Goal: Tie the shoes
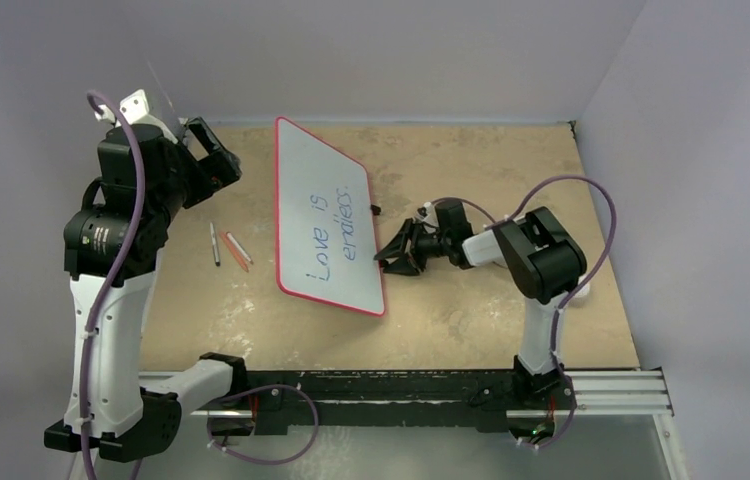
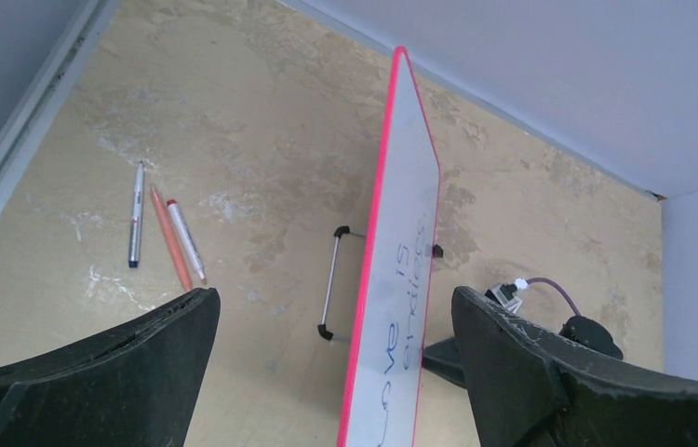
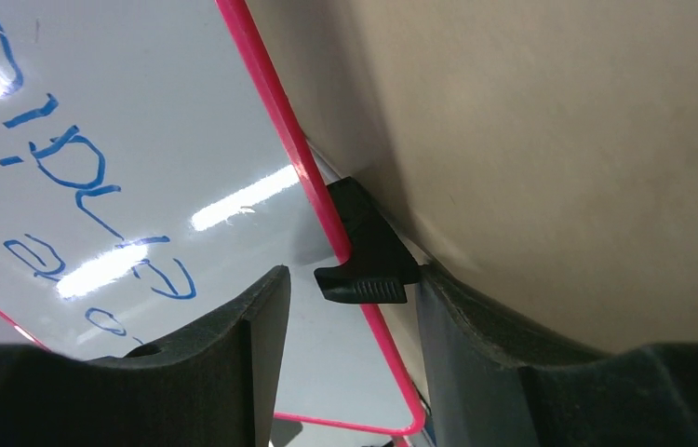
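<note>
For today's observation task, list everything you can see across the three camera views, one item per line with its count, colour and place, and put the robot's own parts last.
whiteboard: 1, white with a pink-red frame and blue handwriting, propped up at a tilt in the middle of the table
stand: 1, silver wire with black ends, behind the whiteboard, on the pens' side
pens: 3, one silver, one orange, one white with a red end, lying close together left of the whiteboard
table: 1, mottled tan, under everything
left gripper: 1, black, open, raised above the table's far left
right gripper: 1, black, half open, low at the whiteboard's right edge
</note>
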{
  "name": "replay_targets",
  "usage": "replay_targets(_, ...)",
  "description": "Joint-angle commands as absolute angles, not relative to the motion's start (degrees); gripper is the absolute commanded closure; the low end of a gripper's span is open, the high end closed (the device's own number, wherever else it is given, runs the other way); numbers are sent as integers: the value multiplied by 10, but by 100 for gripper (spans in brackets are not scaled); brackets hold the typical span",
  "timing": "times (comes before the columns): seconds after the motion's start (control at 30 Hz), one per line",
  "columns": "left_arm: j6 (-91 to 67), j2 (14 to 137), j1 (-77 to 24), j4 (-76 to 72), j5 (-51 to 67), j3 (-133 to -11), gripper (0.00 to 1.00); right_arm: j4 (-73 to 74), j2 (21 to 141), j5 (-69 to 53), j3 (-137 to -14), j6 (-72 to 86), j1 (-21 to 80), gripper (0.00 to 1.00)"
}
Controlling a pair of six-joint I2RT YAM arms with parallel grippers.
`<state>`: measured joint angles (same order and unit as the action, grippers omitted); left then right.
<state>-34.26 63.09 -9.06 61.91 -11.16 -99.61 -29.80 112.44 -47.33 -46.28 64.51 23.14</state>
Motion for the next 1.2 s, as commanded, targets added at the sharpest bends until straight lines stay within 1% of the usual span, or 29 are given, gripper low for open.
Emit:
replay_targets(0.0, -311, 633, -87, 659, -140, -1046, 5, -338, 1185, -380, -520, 731, 266, 44)
replay_targets(0.17, -302, 634, -87, 698, -152, -1076, 5, -345, 1241, -345, -605, 779, 306, 43)
replay_targets(0.37, -305, 623, -87, 720, -160, -1081, 5, -318, 1306, -312, -704, 802, 341, 43)
replay_targets(0.6, -311, 632, -87, 723, -151, -1091, 5, -275, 1353, -298, -800, 784, 356, 42)
replay_targets(0.67, -311, 633, -87, 717, -148, -1087, 5, -255, 1354, -309, -822, 770, 355, 40)
replay_targets(0.7, -311, 634, -87, 712, -144, -1086, 5, -243, 1351, -322, -831, 752, 355, 38)
replay_targets(0.77, -310, 640, -87, 707, -137, -1087, 5, -210, 1334, -329, -840, 706, 347, 28)
replay_targets(0.8, -309, 644, -87, 703, -131, -1087, 5, -190, 1318, -328, -841, 672, 341, 24)
replay_targets(0.87, -306, 651, -87, 692, -115, -1086, 5, -99, 1275, -302, -852, 579, 325, 16)
replay_targets(0.9, -305, 655, -87, 684, -105, -1084, 5, -52, 1253, -282, -856, 532, 314, 13)
replay_targets(1.03, -297, 671, -87, 646, -54, -1060, 4, 130, 1143, -218, -865, 376, 247, 7)
replay_targets(1.07, -292, 675, -87, 633, -38, -1053, 4, 170, 1115, -205, -861, 341, 226, 2)
replay_targets(1.17, -276, 696, -87, 597, 5, -1041, 3, 261, 1028, -138, -817, 272, 167, 1)
